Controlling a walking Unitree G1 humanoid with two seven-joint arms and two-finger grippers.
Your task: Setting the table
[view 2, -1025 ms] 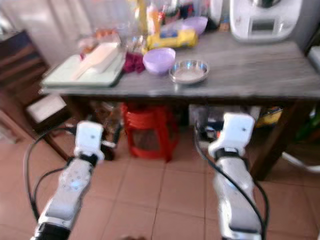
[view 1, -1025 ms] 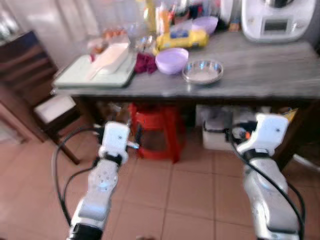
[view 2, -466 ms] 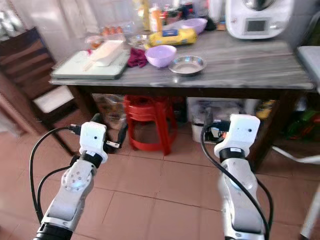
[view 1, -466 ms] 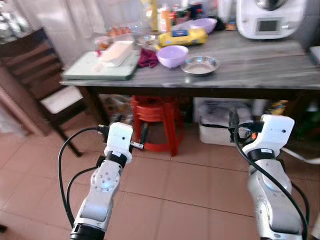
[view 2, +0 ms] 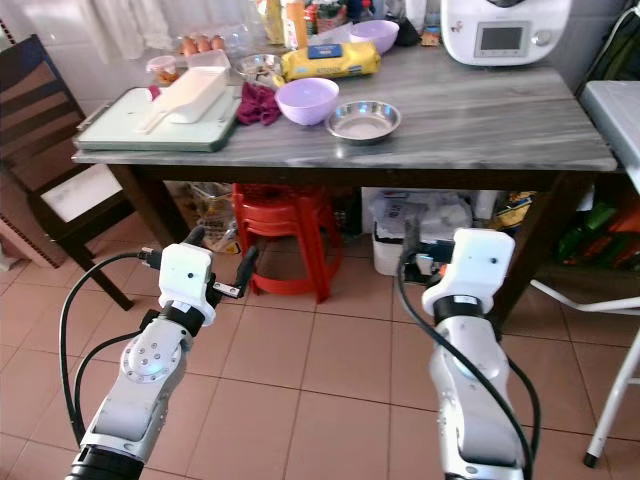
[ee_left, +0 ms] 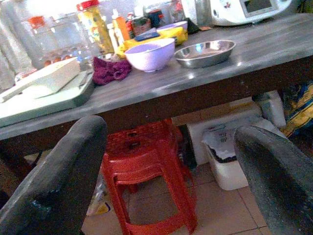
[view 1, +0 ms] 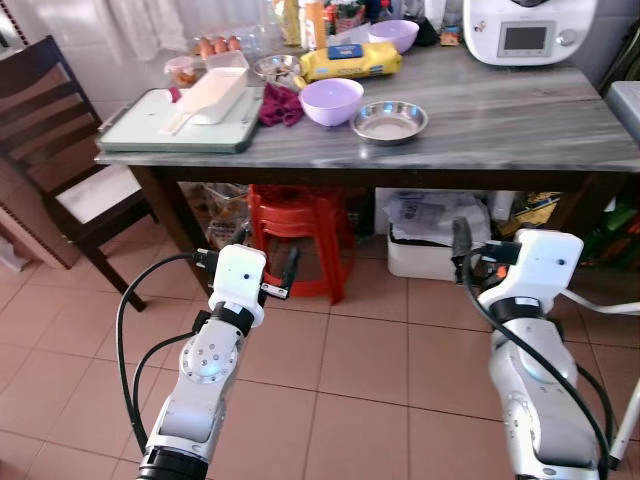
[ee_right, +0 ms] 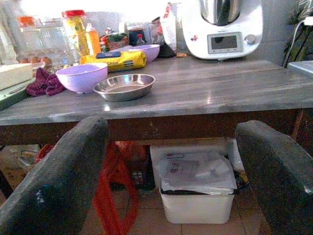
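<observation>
From the head views, the task looks barely begun: the lilac bowl (view 1: 331, 100) and steel dish (view 1: 389, 122) sit untouched mid-table (view 1: 520, 125), beside the far-left tray (view 1: 150, 135). In the wrist views, the left gripper (ee_left: 166, 171) and right gripper (ee_right: 171, 166) hover just in front of the table's near edge, a little higher than its top, fingers spread, holding nothing.

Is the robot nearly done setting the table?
No, it looks barely started. Both the left gripper and right gripper are open and hold nothing, just in front of the table, a little higher than its top. The purple bowl and metal dish sit untouched on top.
</observation>
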